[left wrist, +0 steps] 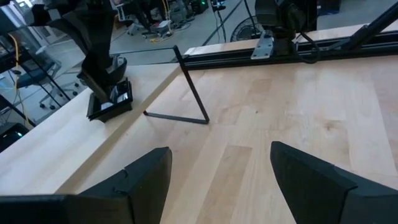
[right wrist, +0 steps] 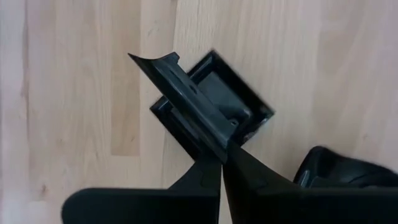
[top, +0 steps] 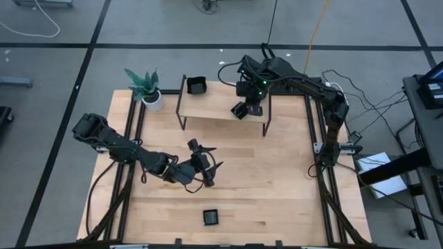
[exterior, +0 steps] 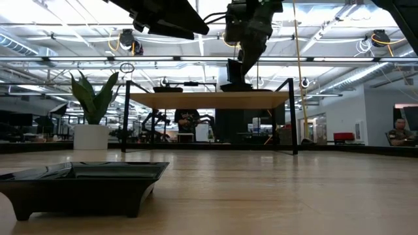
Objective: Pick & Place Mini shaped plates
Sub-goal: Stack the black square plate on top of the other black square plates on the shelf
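A raised wooden shelf [top: 214, 104] stands at the table's far side. My right gripper [top: 243, 105] is over the shelf's right part, shut on a square black mini plate [right wrist: 233, 102]. A second mini plate [top: 197, 85] rests on its base on the shelf's left end. A third mini plate [top: 211, 217] sits on its base on the table near the front edge, large in the low view [exterior: 81, 186]. My left gripper [top: 216, 164] hovers open over the middle of the table, nothing between its fingers [left wrist: 149, 180]. My right gripper pinches one side rim [right wrist: 186, 99] of the square plate between its two shut fingers [right wrist: 249, 180]. The fingers slant steeply down from above. The plate is tilted, held rim uppermost, its lower part [left wrist: 102, 113] at another square plate that lies on the shelf; whether it rests there I cannot tell.
A potted green plant [top: 147, 86] stands at the table's far left corner beside the shelf. The shelf's thin black legs [left wrist: 193, 93] stand on the table. Bare wood lies between the shelf and the front plate. Black rails [top: 322, 180] run along the table's sides.
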